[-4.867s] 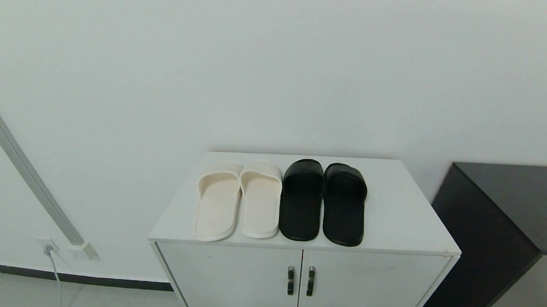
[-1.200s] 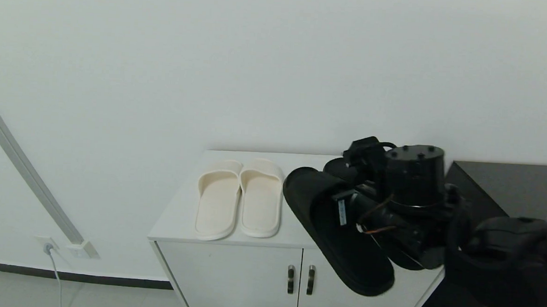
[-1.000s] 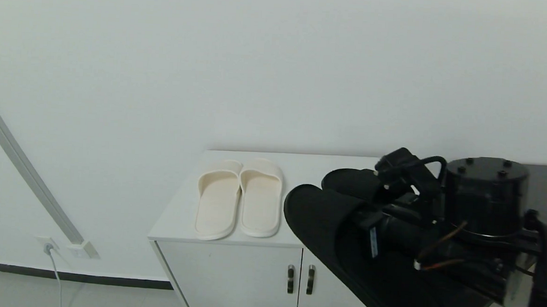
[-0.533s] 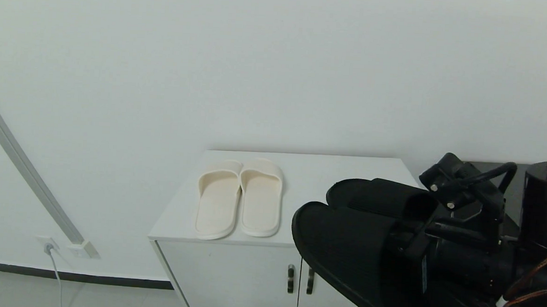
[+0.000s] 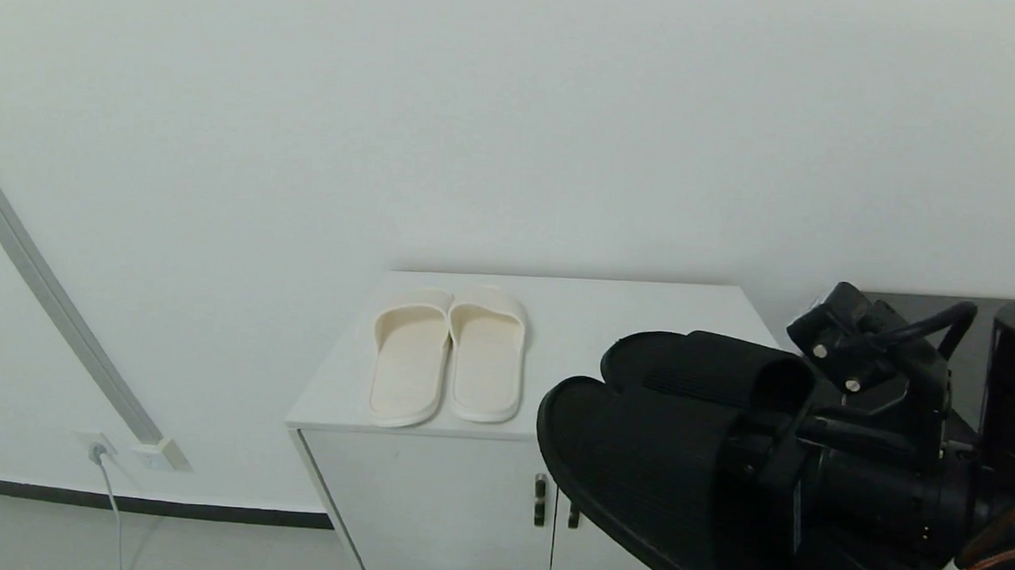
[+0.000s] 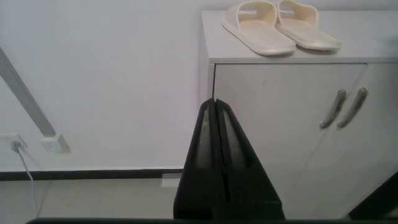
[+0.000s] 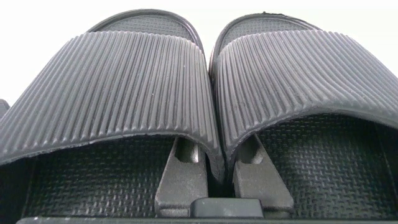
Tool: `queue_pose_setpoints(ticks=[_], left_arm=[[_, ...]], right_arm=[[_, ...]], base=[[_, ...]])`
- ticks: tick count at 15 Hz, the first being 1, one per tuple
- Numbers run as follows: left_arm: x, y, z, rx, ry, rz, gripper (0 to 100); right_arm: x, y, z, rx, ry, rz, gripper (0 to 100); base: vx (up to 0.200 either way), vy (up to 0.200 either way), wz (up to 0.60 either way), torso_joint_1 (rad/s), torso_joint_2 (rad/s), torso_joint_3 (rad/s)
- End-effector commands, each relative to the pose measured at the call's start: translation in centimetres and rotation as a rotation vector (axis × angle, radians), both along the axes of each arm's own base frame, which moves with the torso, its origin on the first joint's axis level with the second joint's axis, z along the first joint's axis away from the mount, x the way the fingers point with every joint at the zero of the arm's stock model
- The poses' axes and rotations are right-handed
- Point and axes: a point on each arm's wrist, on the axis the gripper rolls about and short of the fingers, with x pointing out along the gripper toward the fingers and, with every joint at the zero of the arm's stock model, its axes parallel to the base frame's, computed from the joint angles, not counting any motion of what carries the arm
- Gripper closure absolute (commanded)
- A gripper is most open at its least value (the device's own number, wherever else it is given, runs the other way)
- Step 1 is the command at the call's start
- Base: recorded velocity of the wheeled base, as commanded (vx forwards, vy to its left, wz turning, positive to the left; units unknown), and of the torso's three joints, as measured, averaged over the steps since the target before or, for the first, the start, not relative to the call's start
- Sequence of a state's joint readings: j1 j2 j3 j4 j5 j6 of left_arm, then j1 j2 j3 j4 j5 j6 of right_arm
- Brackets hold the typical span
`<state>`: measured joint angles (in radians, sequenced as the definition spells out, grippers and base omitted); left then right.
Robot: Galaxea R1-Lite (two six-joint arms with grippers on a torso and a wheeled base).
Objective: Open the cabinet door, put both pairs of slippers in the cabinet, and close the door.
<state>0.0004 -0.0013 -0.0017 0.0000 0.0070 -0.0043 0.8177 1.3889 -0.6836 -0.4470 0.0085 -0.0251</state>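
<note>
My right gripper [image 7: 217,183] is clamped on the black slippers [image 5: 665,432], one finger inside each, pinching their inner walls together. I hold the pair in the air, off the top, before the right side of the cabinet [image 5: 426,507]. My left gripper [image 6: 216,155] is closed on nothing, facing the cabinet's left front corner.

So one pair is lifted, but the doors [image 6: 280,124] look shut, handles [image 5: 540,499] untouched. Left to do, I judge: open a door, stow this pair, fetch the white slippers [image 5: 447,356] lying side by side on the top, stow them, close up.

Behind is a white wall with dark skirting, and a slanted conduit [image 5: 55,296] running down to a socket [image 5: 99,450].
</note>
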Motion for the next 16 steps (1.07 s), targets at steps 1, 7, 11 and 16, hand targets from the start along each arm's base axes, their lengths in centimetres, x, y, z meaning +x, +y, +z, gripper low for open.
queue_pose_setpoints(ticks=[1, 7, 11, 16], left_arm=[[0.0, 0.0, 0.0, 0.000, 0.001, 0.000, 100], [0.0, 0.0, 0.0, 0.001, 0.001, 0.000, 100], [0.0, 0.0, 0.0, 0.000, 0.001, 0.002, 100], [0.0, 0.0, 0.0, 0.001, 0.001, -0.001, 100]], right_arm=[[-0.1, 0.2, -0.1, -0.005, 0.003, 0.010, 100], [0.1, 1.3, -1.2, -0.050, 0.021, 0.040, 100], [0.2, 1.5, -1.7, -0.065, 0.035, 0.045, 100], [0.4, 1.6, -2.1, -0.075, 0.044, 0.040, 100]], base=[[-0.200, 0.000, 0.00, -0.017, 0.00, 0.002], [-0.133, 0.000, 0.00, -0.001, 0.00, 0.001], [0.000, 0.000, 0.00, 0.000, 0.00, 0.000], [0.000, 0.000, 0.00, 0.000, 0.00, 0.000]])
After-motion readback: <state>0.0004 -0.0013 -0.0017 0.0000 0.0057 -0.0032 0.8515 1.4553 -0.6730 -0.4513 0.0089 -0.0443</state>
